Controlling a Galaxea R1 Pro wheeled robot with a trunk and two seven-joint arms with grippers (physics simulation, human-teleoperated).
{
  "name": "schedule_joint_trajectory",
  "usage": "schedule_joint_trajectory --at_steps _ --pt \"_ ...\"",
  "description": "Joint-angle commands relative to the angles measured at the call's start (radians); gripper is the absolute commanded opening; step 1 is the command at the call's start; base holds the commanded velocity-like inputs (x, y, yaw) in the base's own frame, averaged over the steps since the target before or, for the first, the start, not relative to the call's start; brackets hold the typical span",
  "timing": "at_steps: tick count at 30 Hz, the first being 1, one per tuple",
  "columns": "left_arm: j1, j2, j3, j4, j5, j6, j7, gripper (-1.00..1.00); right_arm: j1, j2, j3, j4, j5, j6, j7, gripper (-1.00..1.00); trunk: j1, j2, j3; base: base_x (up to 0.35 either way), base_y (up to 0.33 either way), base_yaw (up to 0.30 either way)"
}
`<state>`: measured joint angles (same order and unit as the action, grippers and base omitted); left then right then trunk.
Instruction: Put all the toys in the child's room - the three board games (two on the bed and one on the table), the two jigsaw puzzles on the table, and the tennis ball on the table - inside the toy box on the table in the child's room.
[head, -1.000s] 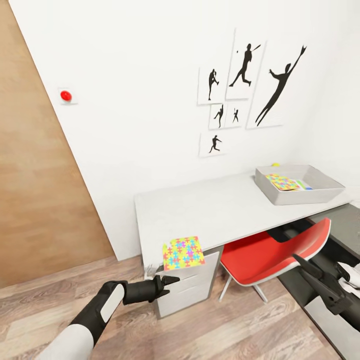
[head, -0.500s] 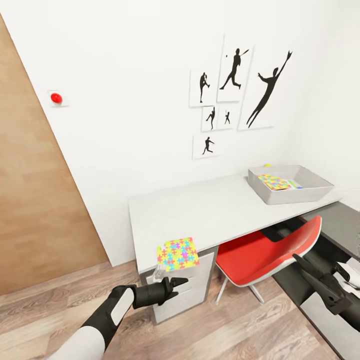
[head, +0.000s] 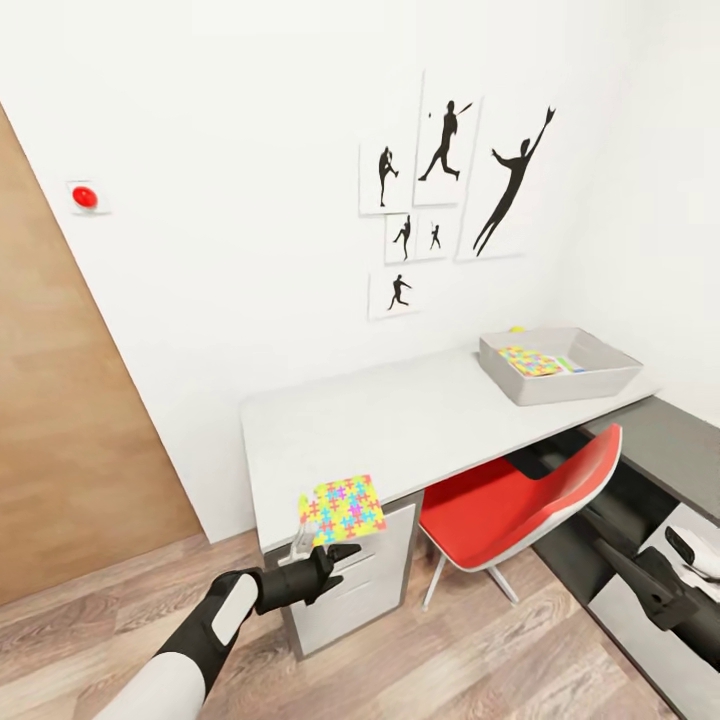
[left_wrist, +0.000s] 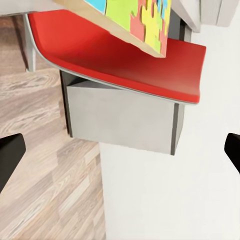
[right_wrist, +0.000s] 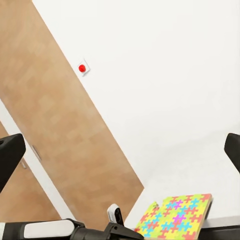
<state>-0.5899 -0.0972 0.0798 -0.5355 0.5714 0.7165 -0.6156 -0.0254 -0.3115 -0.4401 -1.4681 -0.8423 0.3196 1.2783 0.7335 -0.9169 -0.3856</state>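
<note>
Puzzle (head: 342, 508) overhangs the table (head: 400, 425) corner at 7 o'clock, handy for an edge grab; the left gripper (head: 335, 561) sits just under it, holding nothing, the bin (head: 560, 365) well off at 2 o'clock. Left wrist: fingers spread wide, puzzle (left_wrist: 135, 22) at 12. Right wrist: fingers apart, empty; puzzle (right_wrist: 175, 216) at 5.

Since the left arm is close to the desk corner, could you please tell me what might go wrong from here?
1. The puzzle overhangs the table corner; a nudge from the left pincer just below could tip it onto the floor.
2. The red chair stands between the robot and the toy box, so carrying the puzzle across may snag an arm.
</note>
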Motion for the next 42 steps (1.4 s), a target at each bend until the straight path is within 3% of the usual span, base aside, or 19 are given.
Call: schedule_joint_trajectory --at_steps 1,8,13,18,31,42 --pt "-0.001 -0.001 0.006 0.0 -0.001 0.006 -0.002 1.0 -0.001 0.0 0.0 0.0 -0.005 0.01 0.002 1.0 0.004 -0.008 -0.004 0.0 0.0 -0.015" --pt "-0.001 -0.006 0.008 0.0 0.0 0.001 0.0 1.0 -0.001 0.011 0.0 0.0 -0.005 0.011 0.0 1.0 0.031 -0.057 -0.026 0.0 0.0 -0.004" --pt "-0.002 -0.016 0.008 -0.001 0.004 0.002 -0.007 1.0 -0.001 0.039 0.001 0.003 -0.003 0.013 -0.004 1.0 0.031 -0.057 -0.026 0.0 -0.065 0.0" --pt "-0.001 -0.018 0.01 -0.001 0.004 0.002 -0.007 1.0 -0.001 0.051 0.003 0.003 -0.002 0.017 -0.011 1.0 0.031 -0.057 -0.026 0.0 -0.024 0.0" --pt "0.0 -0.018 0.012 -0.001 0.004 0.002 -0.007 1.0 -0.001 0.051 0.007 0.002 -0.001 0.023 -0.039 1.0 0.031 -0.057 -0.026 -0.015 -0.036 0.009" --pt "0.001 -0.018 0.012 -0.001 0.004 0.001 -0.007 1.0 -0.001 0.05 0.01 -0.001 0.001 0.024 -0.044 1.0 0.031 -0.057 -0.026 0.0 -0.011 0.254"
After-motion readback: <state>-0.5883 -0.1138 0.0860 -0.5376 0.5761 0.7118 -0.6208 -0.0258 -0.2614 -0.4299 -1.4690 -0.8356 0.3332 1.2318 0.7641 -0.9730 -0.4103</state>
